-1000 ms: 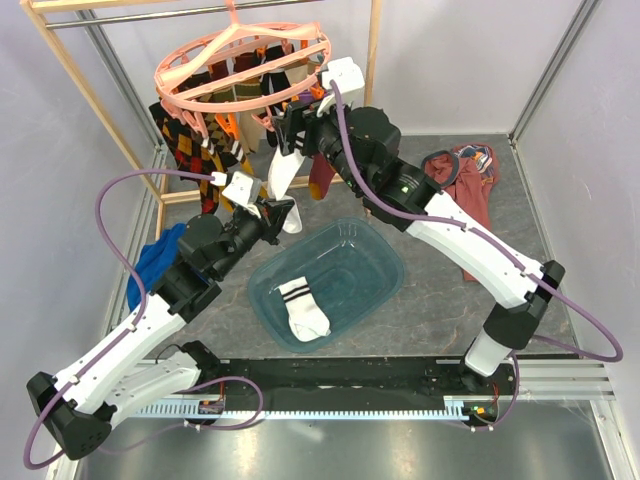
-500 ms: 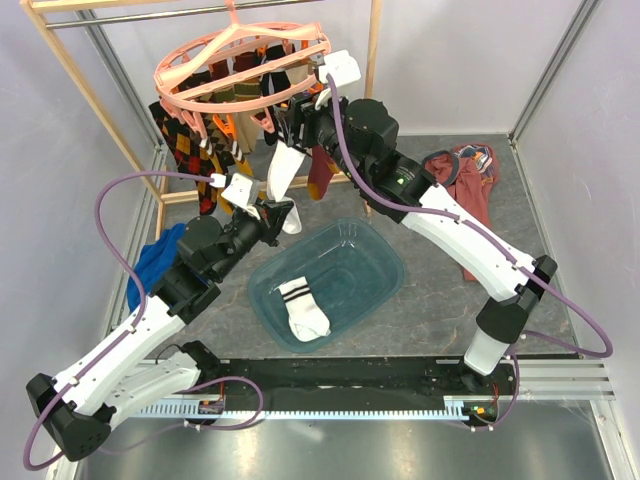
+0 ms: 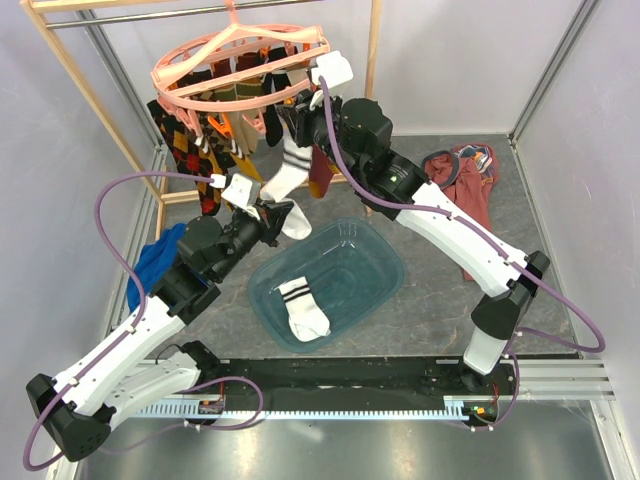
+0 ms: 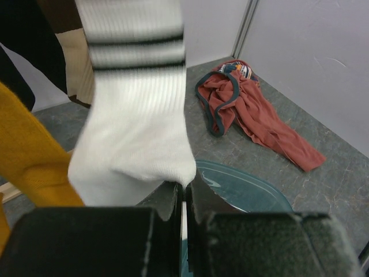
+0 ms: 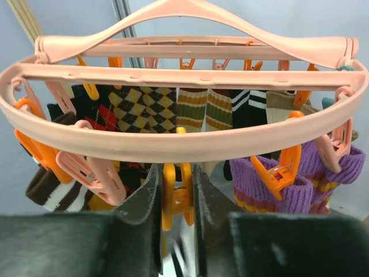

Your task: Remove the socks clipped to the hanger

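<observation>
The salmon-pink hanger [image 3: 240, 50] hangs from the wooden rack with several socks clipped round it. In the right wrist view I see argyle [image 5: 138, 107], green-striped and purple [image 5: 277, 193] ones. My right gripper [image 5: 176, 190] is shut on an orange clip [image 5: 177, 199] under the ring [image 5: 184, 141]. A blurred striped cuff shows just below that clip. The white sock with black stripes [image 3: 287, 175] runs from there down to my left gripper [image 3: 283, 212]. The left gripper [image 4: 185, 199] is shut on that sock's [image 4: 135, 127] foot.
A clear blue tub [image 3: 375, 250] sits below the hanger with one white striped sock [image 3: 303, 310] inside. A maroon garment [image 3: 470, 185] lies at the right, a blue cloth [image 3: 155, 260] at the left. The wooden rack frame [image 3: 90, 100] stands behind.
My right gripper has moved in under the ring and closed on the orange clip. The hanger has swung slightly left and the white sock now bends sideways. The left gripper keeps its hold.
</observation>
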You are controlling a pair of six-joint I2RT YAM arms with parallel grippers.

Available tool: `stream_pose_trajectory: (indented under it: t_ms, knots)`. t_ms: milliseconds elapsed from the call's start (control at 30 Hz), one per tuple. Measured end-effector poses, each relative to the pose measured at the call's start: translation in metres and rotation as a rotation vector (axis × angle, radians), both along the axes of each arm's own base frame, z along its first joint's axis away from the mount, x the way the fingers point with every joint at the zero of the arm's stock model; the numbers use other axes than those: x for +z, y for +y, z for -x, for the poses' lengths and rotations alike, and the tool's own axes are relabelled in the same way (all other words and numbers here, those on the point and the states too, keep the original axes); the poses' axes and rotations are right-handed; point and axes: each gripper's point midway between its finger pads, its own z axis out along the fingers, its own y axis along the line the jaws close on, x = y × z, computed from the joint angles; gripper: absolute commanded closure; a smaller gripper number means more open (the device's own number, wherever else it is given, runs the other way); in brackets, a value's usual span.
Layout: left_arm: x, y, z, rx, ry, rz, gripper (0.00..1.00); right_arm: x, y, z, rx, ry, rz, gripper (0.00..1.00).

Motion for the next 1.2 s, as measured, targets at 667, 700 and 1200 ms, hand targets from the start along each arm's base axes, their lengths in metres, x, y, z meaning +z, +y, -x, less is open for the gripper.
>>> stream_pose_trajectory:
  t_ms: [667, 700, 1200]
  knots:
    - [-0.002, 0.003, 0.014, -0.037, 0.026, 0.001, 0.98, -0.006, -0.017, 0.014, -0.005, 0.033, -0.049, 0.20]
    - [-0.003, 0.003, 0.019, -0.050, 0.035, 0.001, 0.98, -0.008, -0.022, 0.019, -0.003, 0.037, -0.051, 0.18]
    - [-0.052, -0.025, 0.073, -0.331, 0.291, 0.016, 0.94, -0.072, -0.118, 0.109, 0.013, 0.134, -0.106, 0.02]
